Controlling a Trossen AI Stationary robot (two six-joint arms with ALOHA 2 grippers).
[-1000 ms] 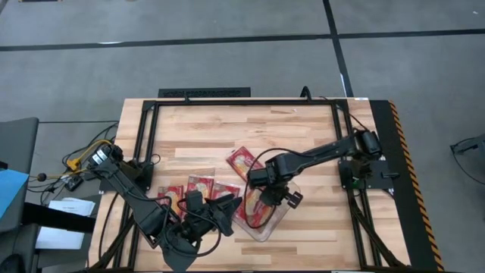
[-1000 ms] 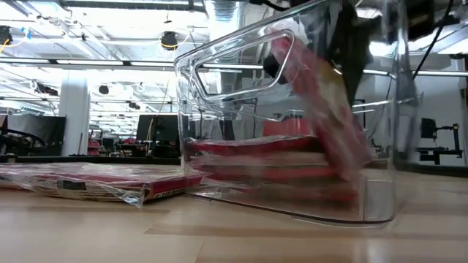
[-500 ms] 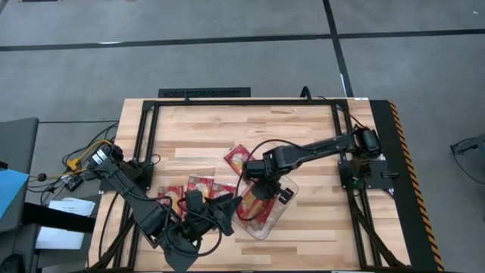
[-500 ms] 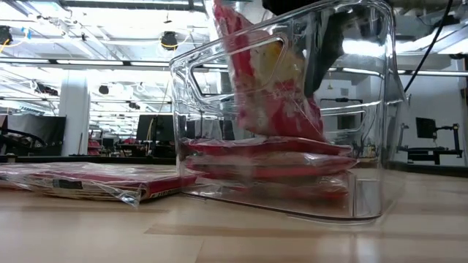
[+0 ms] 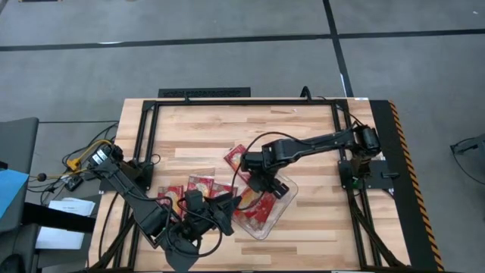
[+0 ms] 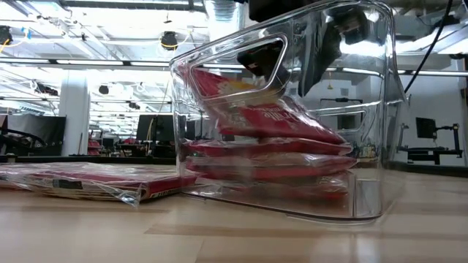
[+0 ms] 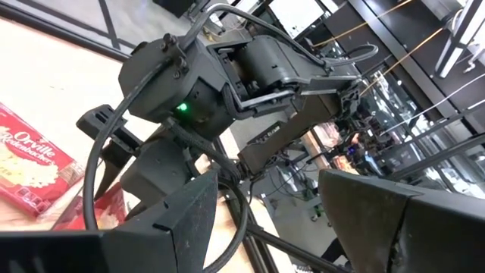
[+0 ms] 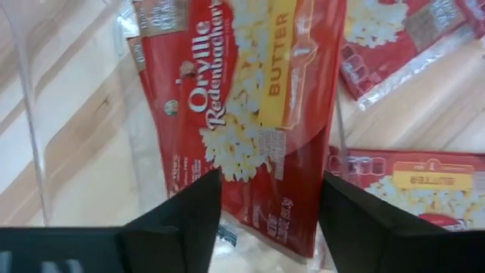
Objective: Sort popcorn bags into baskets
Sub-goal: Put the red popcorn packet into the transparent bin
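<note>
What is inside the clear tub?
The tub holds a stack of red popcorn bags, the top bag lying tilted. The exact count is hidden by overlap.

Right end effector (image 5: 265, 184) blocks tub (image 5: 282, 212) mouth; far tabletop (image 5: 227, 125) open.

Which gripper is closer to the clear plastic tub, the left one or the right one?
Right. The right gripper hangs open directly above the clear tub; the left gripper waits beside the tub's left edge, over the table.
</note>
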